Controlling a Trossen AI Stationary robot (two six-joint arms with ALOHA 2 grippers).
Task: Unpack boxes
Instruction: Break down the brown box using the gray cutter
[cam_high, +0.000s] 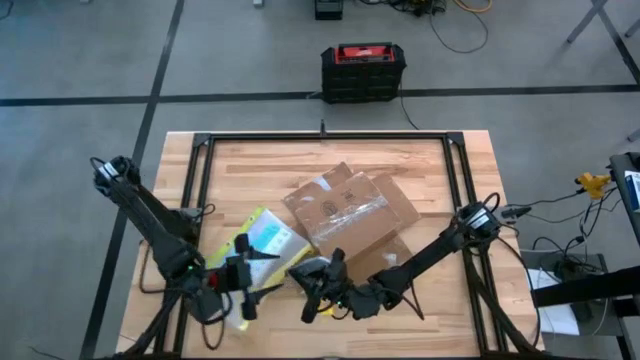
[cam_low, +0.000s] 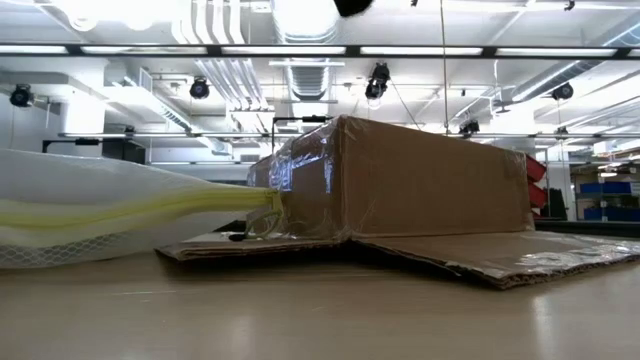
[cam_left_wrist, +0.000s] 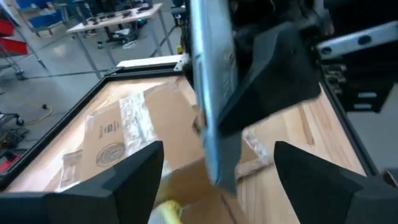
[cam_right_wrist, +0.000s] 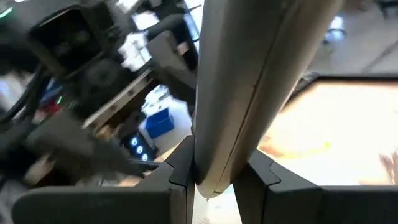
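The brown cardboard box (cam_high: 350, 215) lies mid-table with its flaps spread; one flap (cam_low: 480, 250) rests flat on the wood. Its taped side shows in the low view (cam_low: 400, 180). The clear pouch with the yellow-green edge (cam_high: 265, 240) lies on the table left of it (cam_low: 100, 215). My right gripper (cam_high: 320, 288) is near the front edge, shut on a flat grey thing (cam_left_wrist: 214, 112). My left gripper (cam_high: 262, 280) faces it from the left, open (cam_left_wrist: 219, 149), with a finger on each side of the grey thing, apart from it. My right gripper pinches the flat grey thing between its two fingers (cam_right_wrist: 180, 171), on the thing's two broad faces at one end (cam_right_wrist: 214, 177). The thing stands up from the fingertips, across the fingers. It is held above the table, edge-on to my left gripper.
A black metal frame (cam_high: 320, 137) runs round the tabletop. A black-and-red case (cam_high: 363, 72) stands on the floor beyond the far edge. Cables and a yellow plug (cam_high: 592, 183) lie off the right side. Bare wood shows at the far left of the table (cam_high: 250, 165).
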